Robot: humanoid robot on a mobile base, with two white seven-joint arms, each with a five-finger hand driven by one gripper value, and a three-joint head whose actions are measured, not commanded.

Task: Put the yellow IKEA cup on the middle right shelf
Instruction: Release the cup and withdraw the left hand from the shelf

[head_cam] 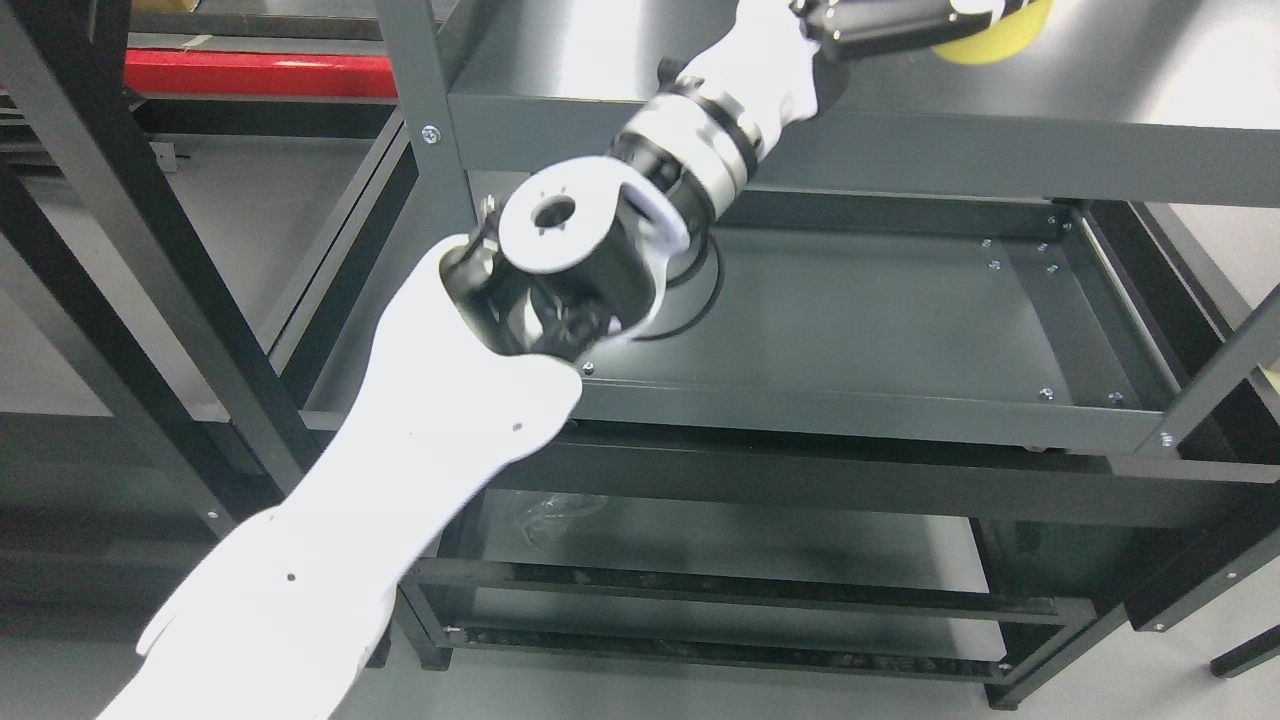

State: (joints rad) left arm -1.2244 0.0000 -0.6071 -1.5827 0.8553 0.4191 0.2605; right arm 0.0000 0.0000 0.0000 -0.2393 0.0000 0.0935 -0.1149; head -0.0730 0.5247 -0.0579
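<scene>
The left hand (900,25) is way up at the top edge of the picture, at the end of the long white left arm (440,420) that comes in from the bottom left. Only a dark piece of the hand shows, and the rest is cut off by the edge. It is right against the yellow cup (995,38). It looks like the hand has hold of the cup, but I cannot see the fingers, so I cannot tell how far they are closed around it.

The cup is just to the right of the hand. Only its low, round yellow part peeks into the picture. It is over the top shelf (1000,110), the gray flat one, and I cannot tell if it touches that shelf or hangs above it. I cannot tell which way the cup is tipped either.

The middle shelf (880,330) is the next gray tray below. Its right part has nothing on it. So the cup is above where it should go, and I think it has to come out, down, and then in on the right side.

The right arm is not in the picture at all, so the left hand is the only one near
</scene>
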